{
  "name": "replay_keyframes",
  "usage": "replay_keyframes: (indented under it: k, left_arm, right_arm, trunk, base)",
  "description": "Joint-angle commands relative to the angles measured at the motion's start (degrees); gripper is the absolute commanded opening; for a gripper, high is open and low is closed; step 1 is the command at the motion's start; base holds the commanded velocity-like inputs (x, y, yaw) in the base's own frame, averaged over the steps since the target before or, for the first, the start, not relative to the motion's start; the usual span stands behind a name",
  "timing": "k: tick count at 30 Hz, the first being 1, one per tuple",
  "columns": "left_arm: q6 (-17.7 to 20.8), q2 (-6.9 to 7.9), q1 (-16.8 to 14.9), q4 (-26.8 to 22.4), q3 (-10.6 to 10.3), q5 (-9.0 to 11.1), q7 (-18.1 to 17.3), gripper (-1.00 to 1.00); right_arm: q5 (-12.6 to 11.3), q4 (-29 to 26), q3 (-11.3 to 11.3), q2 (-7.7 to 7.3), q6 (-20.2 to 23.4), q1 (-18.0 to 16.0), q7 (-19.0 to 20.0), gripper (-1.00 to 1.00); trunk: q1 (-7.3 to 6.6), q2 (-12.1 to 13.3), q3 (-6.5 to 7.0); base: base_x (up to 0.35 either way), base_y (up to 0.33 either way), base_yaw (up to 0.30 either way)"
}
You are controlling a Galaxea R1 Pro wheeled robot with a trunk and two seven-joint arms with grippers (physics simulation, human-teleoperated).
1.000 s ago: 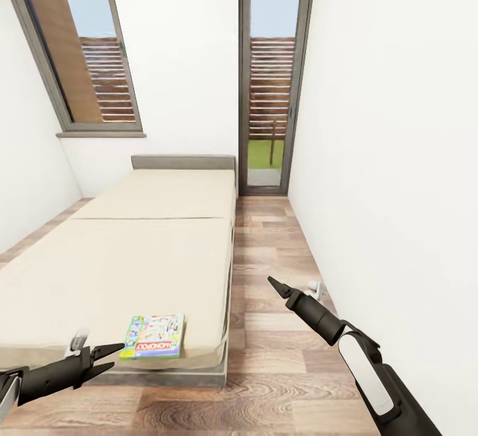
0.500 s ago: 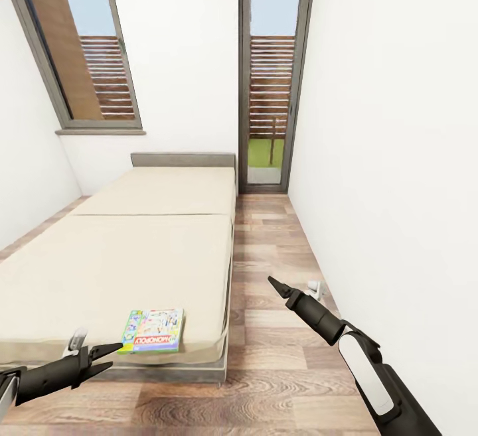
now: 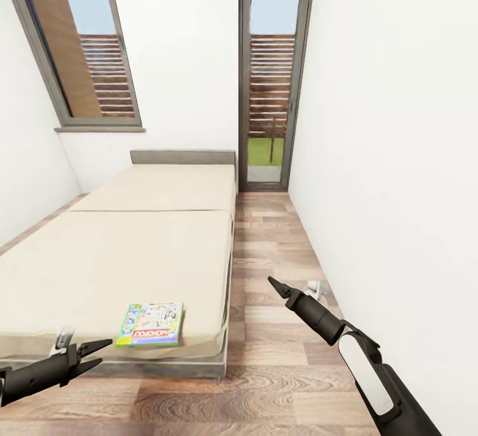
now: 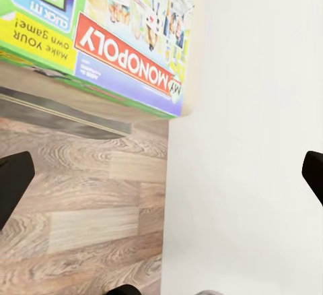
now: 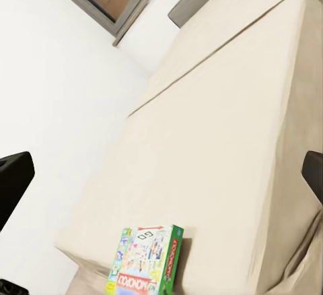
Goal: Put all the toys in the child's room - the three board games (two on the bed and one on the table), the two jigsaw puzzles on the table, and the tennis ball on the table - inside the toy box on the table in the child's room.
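Note:
One board game (image 3: 149, 324), a green-edged Monopoly box with a red banner, lies flat on the bed (image 3: 133, 250) near its foot corner. It also appears in the left wrist view (image 4: 114, 46) and the right wrist view (image 5: 146, 260). My left gripper (image 3: 103, 351) hovers open just in front of and left of the box, holding nothing. Out over the wood floor to the bed's right, my right gripper (image 3: 275, 287) is open and empty. The table, toy box, jigsaw puzzles and tennis ball are out of view.
A white wall (image 3: 385, 157) runs close along the right, leaving a narrow strip of plank floor (image 3: 265, 250) beside the bed. A tall glass door (image 3: 269, 91) stands at the far end. A small white fitting (image 3: 317, 288) sits on my right arm, by the gripper.
The whole picture has shifted, so the camera moved; the bed and box sit slightly higher in view. My left gripper has drawn back to the left, further from the box.

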Motion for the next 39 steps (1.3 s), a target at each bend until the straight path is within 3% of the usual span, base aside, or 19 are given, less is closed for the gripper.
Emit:
replay_keyframes:
  k: [1, 11, 19, 28, 36, 39]
  left_arm:
    - [0.6, 0.01, 0.0, 0.0, 0.1, 0.1, -0.1, 1.0]
    - [0.4, 0.04, 0.0, 0.0, 0.8, 0.2, -0.2, 1.0]
    - [0.3, 0.04, 0.0, 0.0, 0.8, 0.2, -0.8, 1.0]
    - [0.2, 0.04, 0.0, 0.0, 0.8, 0.2, -0.9, 1.0]
    - [0.0, 0.09, 0.0, 0.0, 2.0, 0.2, -2.1, 1.0]
    - [0.0, 0.12, 0.0, 0.0, 2.1, 0.1, -3.3, 1.0]
  right_arm:
    - [-0.6, 0.0, 0.0, -0.04, 0.3, 0.0, 0.0, 1.0]
    - [-0.6, 0.0, 0.1, -0.09, 0.6, 0.0, 0.0, 1.0]
    - [-0.1, -0.2, 0.1, -0.04, 5.2, 0.0, -0.1, 1.0]
    - [0.0, -2.9, 0.4, -0.04, 5.6, 0.0, -3.6, 1.0]
    - [0.0, -3.1, 0.3, -0.04, 5.6, 0.0, -4.1, 1.0]
    - [0.0, -3.1, 0.4, -0.04, 5.5, 0.0, -4.2, 1.0]
  trunk:
    - [0.22, -0.4, -0.24]
    - [2.41, -4.4, -2.03]
    - [4.17, -7.7, -3.47]
    - [6.15, -11.3, -5.08]
    - [7.91, -14.5, -6.52]
    - [7.91, -14.5, -6.52]
  base:
    - [0.0, 0.0, 0.0]
    - [0.0, 0.0, 0.0]
    - [0.0, 0.0, 0.0]
    - [0.0, 0.0, 0.0]
    - [0.0, 0.0, 0.0]
    - [0.0, 0.0, 0.0]
